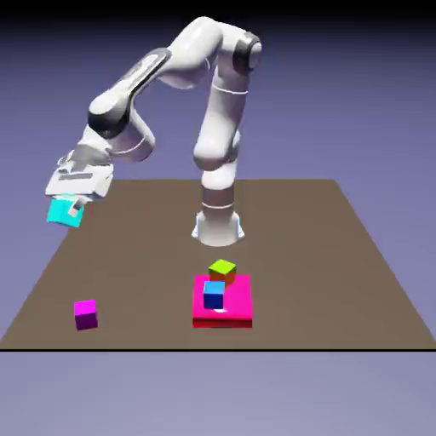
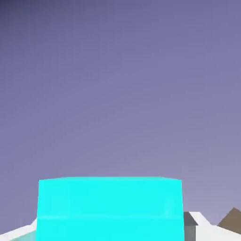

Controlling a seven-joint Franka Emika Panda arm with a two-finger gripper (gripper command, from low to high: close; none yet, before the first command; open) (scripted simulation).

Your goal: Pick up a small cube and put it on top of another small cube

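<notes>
The small cyan cube (image 1: 64,212) hangs in the air at the exterior view's left, with my gripper (image 1: 75,204) shut on it. In the hand view the cyan cube (image 2: 109,208) fills the bottom middle and hides most of the fingers; only a grey fingertip (image 2: 189,220) shows at its right. A blue cube (image 1: 214,295) sits on a flat magenta-red block (image 1: 234,313) near the table's front middle. A magenta cube (image 1: 85,314) lies near the front at the exterior view's left.
A green cube (image 1: 222,271) sits at the flat block's far edge, just behind the blue cube. The robot's base (image 1: 218,223) stands behind them. The brown table's left edge (image 1: 38,277) runs below the held cube. The hand view mostly shows the backdrop.
</notes>
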